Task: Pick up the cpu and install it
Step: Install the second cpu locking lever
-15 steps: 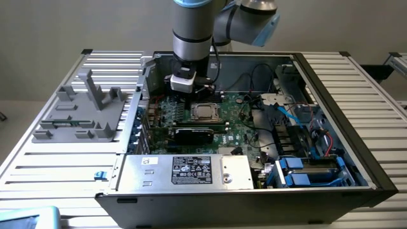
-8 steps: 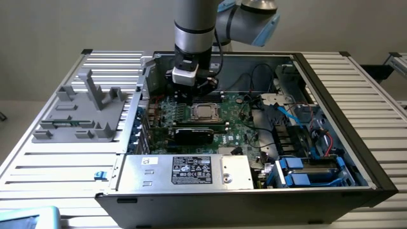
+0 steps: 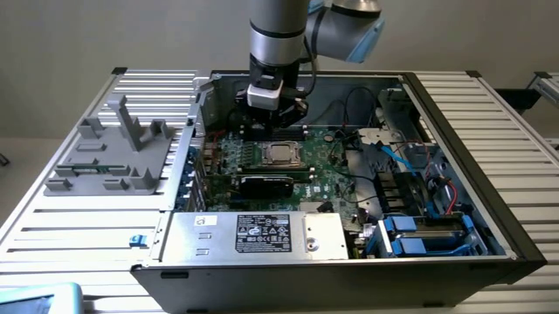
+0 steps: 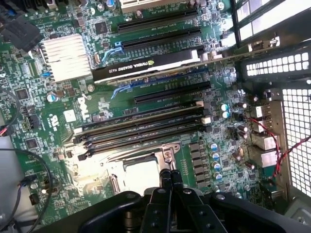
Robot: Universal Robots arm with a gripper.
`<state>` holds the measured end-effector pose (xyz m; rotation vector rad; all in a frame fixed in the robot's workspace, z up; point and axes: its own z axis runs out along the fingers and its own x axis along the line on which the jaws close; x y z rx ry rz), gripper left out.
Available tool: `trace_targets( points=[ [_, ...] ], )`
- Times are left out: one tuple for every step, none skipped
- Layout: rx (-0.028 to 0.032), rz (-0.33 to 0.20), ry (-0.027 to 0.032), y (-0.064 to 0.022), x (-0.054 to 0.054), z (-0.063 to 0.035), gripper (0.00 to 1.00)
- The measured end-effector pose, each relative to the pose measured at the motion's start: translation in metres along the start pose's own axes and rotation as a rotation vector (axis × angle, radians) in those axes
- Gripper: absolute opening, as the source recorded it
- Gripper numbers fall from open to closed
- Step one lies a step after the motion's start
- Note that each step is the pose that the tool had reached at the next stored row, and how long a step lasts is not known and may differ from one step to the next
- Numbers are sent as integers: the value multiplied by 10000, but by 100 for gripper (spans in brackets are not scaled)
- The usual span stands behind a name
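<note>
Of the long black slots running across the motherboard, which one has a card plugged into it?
The slot holding the black NVIDIA Quadro graphics card, which stands on edge with its label showing. The other black expansion slots beside it sit empty, but one of the memory slots holds a memory stick.

The arm (image 3: 277, 26) is a thick tube of silver metal with a grey joint that has a light blue cap (image 3: 357, 29). Below it sits a black ring and a short silver-white wrist block. A thin black cable runs down beside it. The hand (image 4: 170, 180) is black, with slim fingers.
</note>
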<state>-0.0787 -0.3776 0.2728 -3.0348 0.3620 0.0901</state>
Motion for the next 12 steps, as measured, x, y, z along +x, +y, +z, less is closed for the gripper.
trace_targets(
  points=[
    [-13,2,4,-9,9,-14,12],
    [-23,2,6,-16,21,-27,12],
    [-30,2,9,-21,33,-37,12],
    [-36,2,10,-25,44,-43,12],
    [-38,2,11,-25,48,-44,12],
    [-38,3,11,-25,48,-44,12],
    [-38,3,12,-25,48,-44,12],
    [-39,3,12,-25,48,-44,12],
    [-38,4,12,-25,48,-44,12],
    [-39,4,11,-25,48,-44,12],
    [-40,3,11,-25,48,-44,12],
    [-39,3,11,-25,48,-44,12]
  ],
)
